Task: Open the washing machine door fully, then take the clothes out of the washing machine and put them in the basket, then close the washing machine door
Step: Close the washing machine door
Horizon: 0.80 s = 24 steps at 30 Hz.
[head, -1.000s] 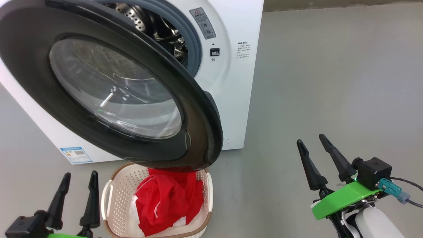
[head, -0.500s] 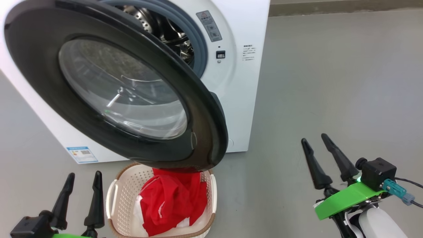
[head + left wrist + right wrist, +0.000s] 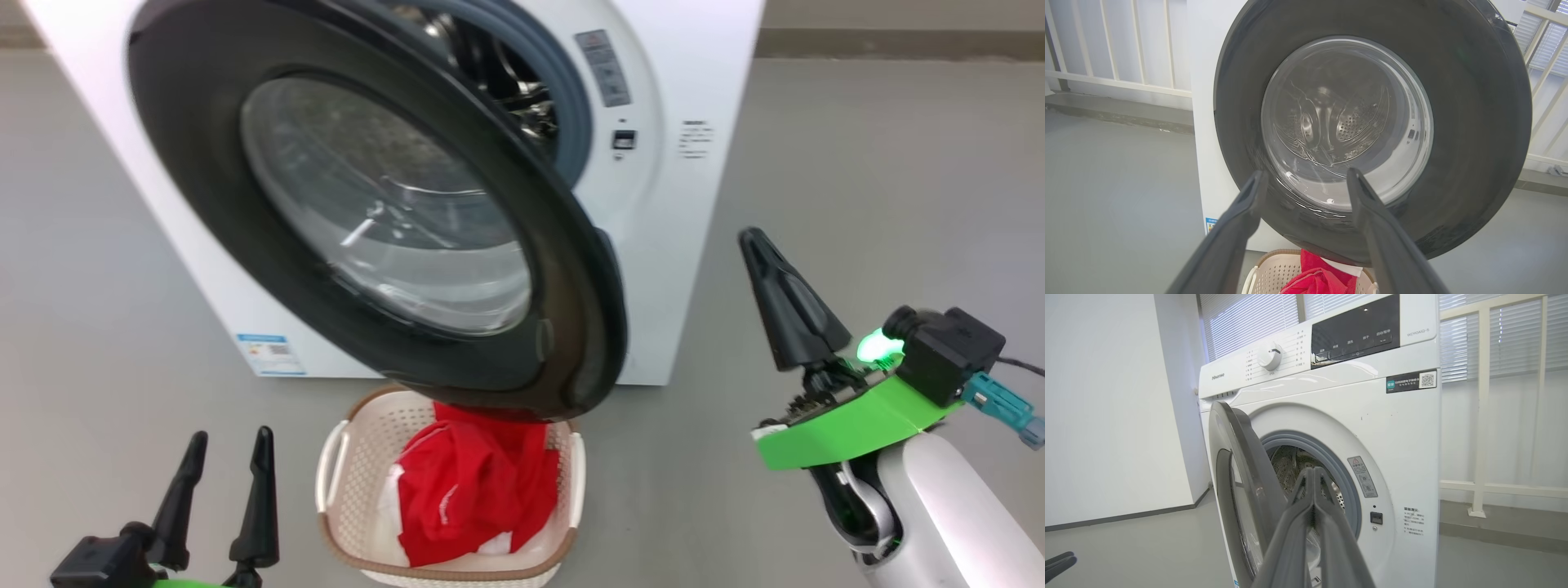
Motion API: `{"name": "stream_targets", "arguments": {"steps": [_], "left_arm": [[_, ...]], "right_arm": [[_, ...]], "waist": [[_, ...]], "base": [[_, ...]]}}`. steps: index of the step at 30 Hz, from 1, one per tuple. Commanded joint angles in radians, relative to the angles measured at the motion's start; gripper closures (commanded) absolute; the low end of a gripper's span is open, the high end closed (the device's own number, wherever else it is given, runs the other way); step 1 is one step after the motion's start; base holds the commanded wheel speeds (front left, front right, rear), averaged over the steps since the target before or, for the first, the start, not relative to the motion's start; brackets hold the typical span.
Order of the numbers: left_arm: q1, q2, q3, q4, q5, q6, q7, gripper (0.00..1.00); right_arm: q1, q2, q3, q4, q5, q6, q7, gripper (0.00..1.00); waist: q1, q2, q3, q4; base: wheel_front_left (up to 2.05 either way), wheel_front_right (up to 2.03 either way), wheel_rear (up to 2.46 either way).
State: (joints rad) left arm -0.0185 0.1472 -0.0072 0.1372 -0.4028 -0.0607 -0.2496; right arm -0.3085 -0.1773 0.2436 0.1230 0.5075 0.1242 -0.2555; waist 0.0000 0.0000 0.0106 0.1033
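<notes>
step: closing, I judge | washing machine door (image 3: 384, 212) open, centre frame, free edge left of my right gripper (image 3: 766, 260), fingers pinched together, empty, the nearer arm | left gripper (image 3: 230, 437) wide, lower left | clothes (image 3: 473, 490) in basket (image 3: 333, 461), bottom centre

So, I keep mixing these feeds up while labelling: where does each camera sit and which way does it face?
Head view: on the head, looking down at the washing machine door and the basket of clothes; left gripper lower left, right gripper right.
Left wrist view: left wrist, facing the door's glass; its spread fingers show.
Right wrist view: right wrist, facing the washing machine front; its closed fingers show.
Shared: the door, in all three.
</notes>
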Motion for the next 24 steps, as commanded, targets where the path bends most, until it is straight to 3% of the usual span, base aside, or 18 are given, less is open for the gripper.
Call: {"name": "stream_targets", "arguments": {"steps": [1,7,14,24], "left_arm": [[-0.014,0.013,0.029,-0.019,0.004,0.008,-0.012,0.00],[-0.009,0.007,0.016,-0.015,0.004,0.007,-0.012,0.00],[-0.010,0.002,0.001,-0.008,-0.002,0.003,-0.012,0.00],[-0.019,0.008,-0.007,-0.012,-0.011,0.000,-0.010,0.00]], "right_arm": [[-0.037,-0.001,0.031,-0.041,0.017,0.007,-0.006,1.00],[-0.084,-0.030,0.165,-0.047,0.028,0.007,-0.006,1.00],[-0.143,-0.101,0.368,0.099,0.049,0.007,-0.006,1.00],[-0.216,-0.132,0.462,0.333,0.088,0.007,-0.006,1.00]], "waist": [[0.0000,0.0000,-0.008,0.044],[0.0000,0.0000,-0.013,0.113],[0.0000,0.0000,-0.010,0.177],[0.0000,0.0000,0.022,0.226]], "base": [[0.00,0.00,0.00],[0.00,0.00,0.00],[0.00,0.00,0.00],[0.00,0.00,0.00]]}}
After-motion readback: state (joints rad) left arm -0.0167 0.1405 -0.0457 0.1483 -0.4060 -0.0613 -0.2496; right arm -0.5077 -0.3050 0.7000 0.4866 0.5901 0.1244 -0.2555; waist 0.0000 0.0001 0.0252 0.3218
